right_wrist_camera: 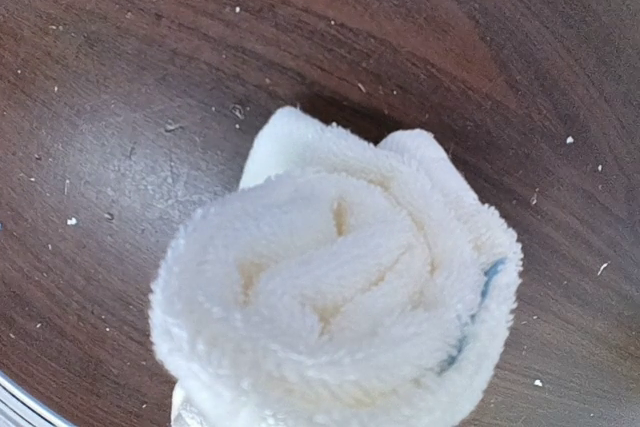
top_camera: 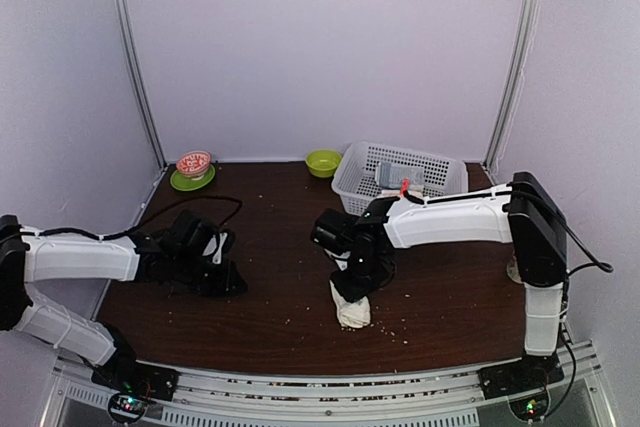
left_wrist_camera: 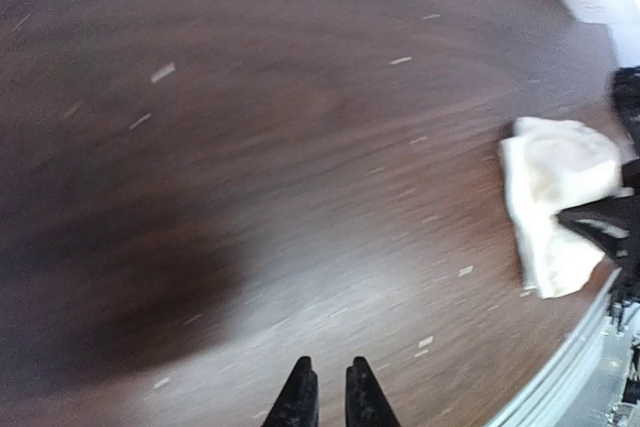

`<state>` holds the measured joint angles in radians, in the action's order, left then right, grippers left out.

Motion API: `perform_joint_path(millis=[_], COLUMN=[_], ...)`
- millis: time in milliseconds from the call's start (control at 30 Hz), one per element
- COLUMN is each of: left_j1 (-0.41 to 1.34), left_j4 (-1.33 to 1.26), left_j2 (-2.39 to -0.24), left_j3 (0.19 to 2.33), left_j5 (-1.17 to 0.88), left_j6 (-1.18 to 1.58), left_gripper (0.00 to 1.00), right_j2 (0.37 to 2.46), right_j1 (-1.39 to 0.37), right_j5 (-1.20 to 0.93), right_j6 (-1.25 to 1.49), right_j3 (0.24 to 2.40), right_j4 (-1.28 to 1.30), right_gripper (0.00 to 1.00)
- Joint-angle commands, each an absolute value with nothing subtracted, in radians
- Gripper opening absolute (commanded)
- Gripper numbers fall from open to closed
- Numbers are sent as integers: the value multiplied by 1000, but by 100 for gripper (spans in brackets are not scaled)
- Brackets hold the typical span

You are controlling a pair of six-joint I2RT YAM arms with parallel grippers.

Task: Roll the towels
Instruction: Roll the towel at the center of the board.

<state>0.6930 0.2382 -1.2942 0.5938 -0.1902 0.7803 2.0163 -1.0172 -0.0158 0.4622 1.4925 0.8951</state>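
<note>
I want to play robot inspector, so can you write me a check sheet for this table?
Surface: brown wooden table, crumbs scattered.
Job's things: one cream-white towel, rolled, near the front edge; blue mark on it.
Clutter: green bowl; white basket holding grey-blue rolled towel; red-patterned bowl on green plate.
Grippers: left tool nearly closed, empty; right tool at the cream-white towel, grip unclear.
Cables: black cable looped behind left arm.
Surroundings: pale walls, metal posts.
</note>
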Motion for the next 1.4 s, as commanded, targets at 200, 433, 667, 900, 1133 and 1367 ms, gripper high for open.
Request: perform_joint_path(millis=[200,433,667,900,1133,1367], left_j1=[816,827,846,854,853,838], left_j4=[-165,-353,-449,-491,-497,-504], left_j2=[-1604,-1793,-1872,-1944,-2045,-2113], left_j3=[841,924,962,998,1034,1041], left_j5=[-411,-552,-609,-632,-625,-608], left_j6=[814,913,960,995,1042,1097], left_gripper=[16,16,17,18,16,13], right_j2=[2094,2054,2049,2044,2035,2002], right_j1=[-1010,-980,-966,-963,-964,-964], right_j5=[76,5,-37,-48,-76,-78], right_j6=[489,502,495,486,481,481], right_j3=[1477,1424,1405,1406,1414,1419], right_j4=[881,813,790,792,793,805], right_gripper=[0,0,0,0,13,49])
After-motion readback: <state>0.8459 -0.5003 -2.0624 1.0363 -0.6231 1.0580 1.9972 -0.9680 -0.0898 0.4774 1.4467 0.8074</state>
